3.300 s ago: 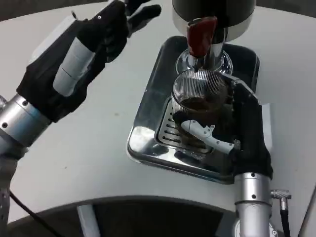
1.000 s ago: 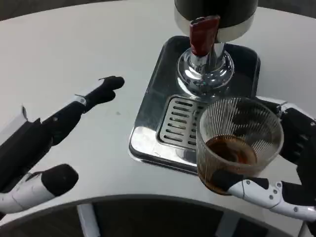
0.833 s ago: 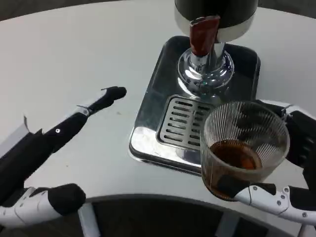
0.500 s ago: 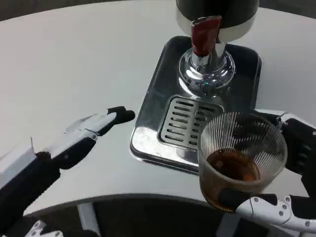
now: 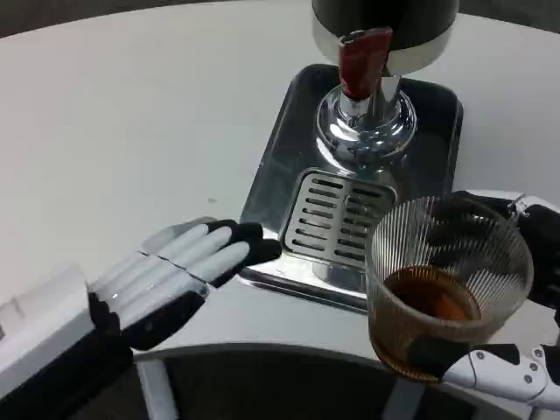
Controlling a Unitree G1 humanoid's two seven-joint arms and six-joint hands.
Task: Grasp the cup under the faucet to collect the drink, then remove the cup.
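Head view: right hand (image 5: 525, 289) fingers (image 5: 490, 367) grip the ribbed cup (image 5: 446, 280) of brown drink at five o'clock of the faucet (image 5: 363, 52); left hand (image 5: 166, 280) is flat, fingers straight, holding nothing, above the table (image 5: 131, 114).

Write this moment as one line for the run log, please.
stage: cup removed | right robot hand: holds ribbed cup with brown drink, off drip tray | left robot hand: flat, fingers straight, holds nothing | faucet: nothing beneath

We find no readable text, label, brand, number or sign on anything here.
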